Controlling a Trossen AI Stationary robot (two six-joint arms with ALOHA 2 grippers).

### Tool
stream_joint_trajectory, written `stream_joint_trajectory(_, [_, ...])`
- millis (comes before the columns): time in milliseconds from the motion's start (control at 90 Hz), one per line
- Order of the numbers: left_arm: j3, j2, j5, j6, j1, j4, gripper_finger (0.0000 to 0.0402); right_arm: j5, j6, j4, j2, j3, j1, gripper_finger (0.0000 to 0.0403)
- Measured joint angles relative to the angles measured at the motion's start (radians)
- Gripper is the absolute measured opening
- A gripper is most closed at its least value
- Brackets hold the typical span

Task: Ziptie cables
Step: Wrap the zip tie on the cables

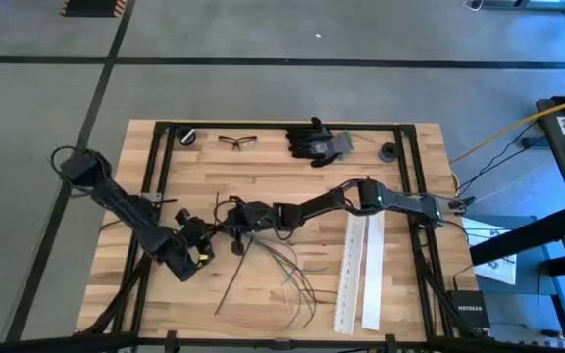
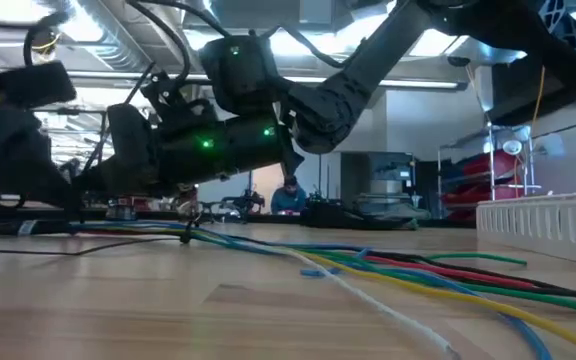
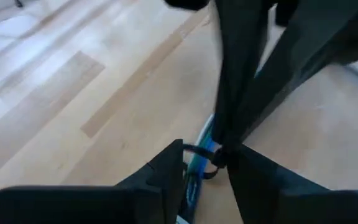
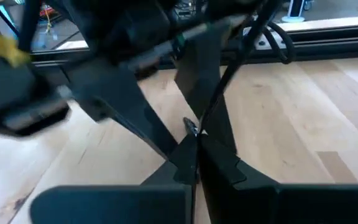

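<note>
Centrally in the high view, my two grippers meet over the near ends of the cables, which fan out toward the lower middle of the frame. The left gripper sits lower left of centre. In its wrist view its fingers stand narrowly apart around the bunched blue-green wires, where a thin dark loop, probably the zip tie, circles the bundle. The right gripper comes in from the right; in its wrist view its fingers are pressed together on a thin dark strip, which I take to be the tie's tail.

Progress, as I judge it: the wires are gathered at one end and a loop appears to be around them, but the far ends lie spread and loose in the low view. Cinching the loop tight appears to be what remains.

Two white strips, the left one perforated, lie to the right of the wires. A box at the lower right edge reads "NETGEAR"; no other writing is legible.
</note>
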Motion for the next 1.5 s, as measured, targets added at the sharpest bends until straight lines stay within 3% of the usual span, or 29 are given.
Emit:
stream_joint_trajectory(189, [0.0,0.06,-0.021,-0.006,0.016,0.014,0.0008,0.004,0.001,0.006,-0.007,0.0,-0.002,0.0])
stream_joint_trajectory(700, [0.0,0.059,0.058,-0.098,-0.07,0.054,0.0,0.005,0.021,-0.021,-0.074,0.0,-0.02,0.0001])
stream_joint_trajectory(878, [0.001,0.059,0.066,-0.107,-0.077,0.055,0.0,-0.042,0.051,-0.143,-0.098,0.001,-0.032,0.0005])
stream_joint_trajectory(978, [0.001,0.059,0.066,-0.107,-0.077,0.055,0.0,-0.037,0.051,-0.274,-0.134,0.001,-0.058,0.0029])
stream_joint_trajectory(1167, [0.002,0.059,0.068,-0.107,-0.079,0.057,0.0,-0.017,-0.033,-0.559,-0.237,0.001,-0.119,0.0111])
stream_joint_trajectory(1300, [0.002,0.059,0.069,-0.103,-0.079,0.058,0.0,-0.103,-0.064,-0.75,-0.265,0.001,-0.155,0.0154])
stream_joint_trajectory(1389, [0.002,0.059,0.069,-0.102,-0.079,0.058,0.0,-0.181,-0.084,-0.727,-0.262,-0.034,-0.162,0.0168])
stream_joint_trajectory(1500, [0.002,0.059,0.069,-0.097,-0.079,0.058,0.0,-0.173,-0.03,-0.48,-0.228,-0.126,-0.14,0.0172])
